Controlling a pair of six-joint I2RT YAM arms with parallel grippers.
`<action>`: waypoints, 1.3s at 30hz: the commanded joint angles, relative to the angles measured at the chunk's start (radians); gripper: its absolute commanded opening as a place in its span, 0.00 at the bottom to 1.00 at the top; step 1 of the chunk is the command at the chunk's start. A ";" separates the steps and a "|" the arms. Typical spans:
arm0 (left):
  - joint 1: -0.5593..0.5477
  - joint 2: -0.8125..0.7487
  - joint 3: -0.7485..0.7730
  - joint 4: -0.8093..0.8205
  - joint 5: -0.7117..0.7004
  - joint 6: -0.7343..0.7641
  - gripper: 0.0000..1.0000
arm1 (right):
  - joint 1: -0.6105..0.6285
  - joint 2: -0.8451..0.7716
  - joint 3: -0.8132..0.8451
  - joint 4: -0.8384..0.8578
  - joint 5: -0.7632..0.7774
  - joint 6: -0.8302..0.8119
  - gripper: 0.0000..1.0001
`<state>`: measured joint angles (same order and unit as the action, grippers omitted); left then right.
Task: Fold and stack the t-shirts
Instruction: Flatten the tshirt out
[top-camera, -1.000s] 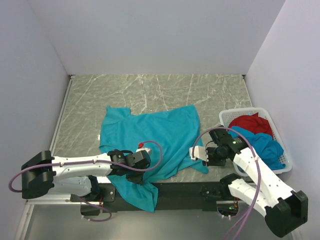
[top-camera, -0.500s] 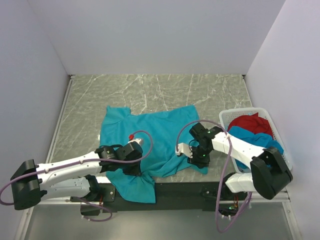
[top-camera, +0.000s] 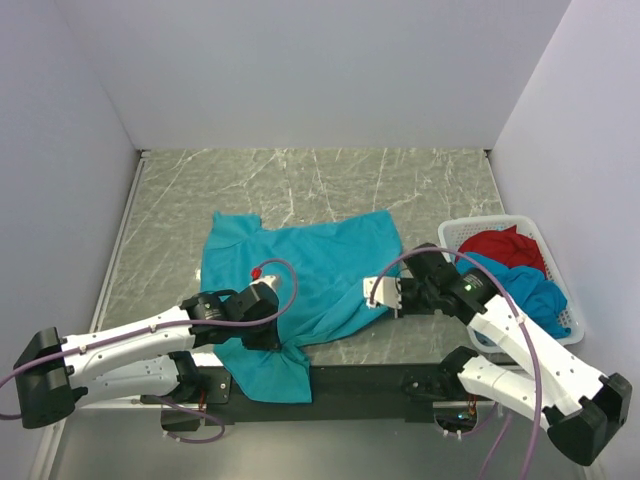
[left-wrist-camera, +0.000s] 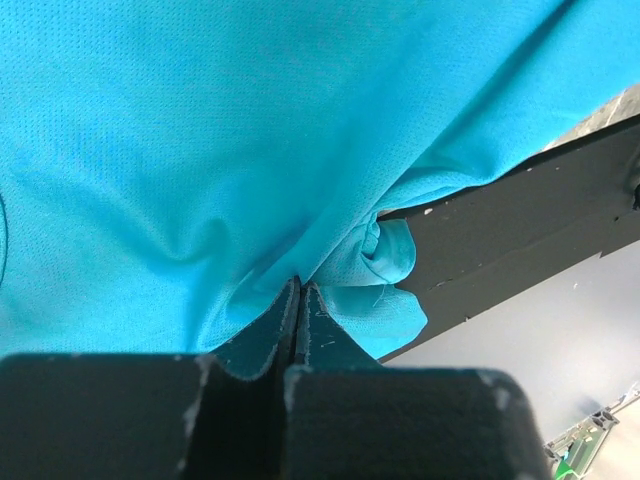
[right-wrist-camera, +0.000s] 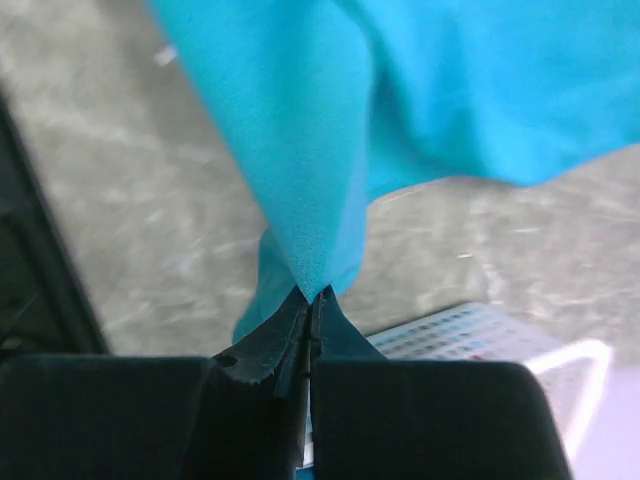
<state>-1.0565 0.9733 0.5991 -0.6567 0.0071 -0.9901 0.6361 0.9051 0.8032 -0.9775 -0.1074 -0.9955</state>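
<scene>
A teal t-shirt (top-camera: 300, 265) lies spread and rumpled on the marble table, its near hem hanging over the front edge. My left gripper (top-camera: 262, 322) is shut on a bunched fold of the teal shirt (left-wrist-camera: 200, 150) near the front edge. My right gripper (top-camera: 385, 293) is shut on the shirt's right corner (right-wrist-camera: 310, 180) and holds it lifted off the table. A red t-shirt (top-camera: 505, 245) and a bright blue t-shirt (top-camera: 525, 285) lie crumpled in the basket.
A white slatted basket (top-camera: 455, 232) stands at the table's right edge, close to my right arm; it also shows in the right wrist view (right-wrist-camera: 470, 325). The black front rail (top-camera: 370, 372) runs below the table edge. Grey walls close in three sides.
My right gripper has pinched the shirt's right corner and lifted it. My left gripper has stayed shut on the near hem, shifting slightly forward.
</scene>
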 joint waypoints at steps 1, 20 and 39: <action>0.007 0.001 -0.013 0.020 0.019 -0.012 0.00 | 0.000 -0.037 -0.068 -0.188 0.005 -0.057 0.00; 0.015 0.016 -0.021 0.038 0.050 -0.005 0.00 | -0.127 -0.043 -0.048 -0.100 -0.087 0.023 0.38; 0.020 0.041 -0.018 0.068 0.062 0.013 0.00 | -0.090 0.393 -0.182 0.180 0.005 -0.019 0.31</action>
<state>-1.0416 1.0103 0.5777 -0.6243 0.0563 -0.9890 0.5262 1.2732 0.6292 -0.8429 -0.1143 -1.0107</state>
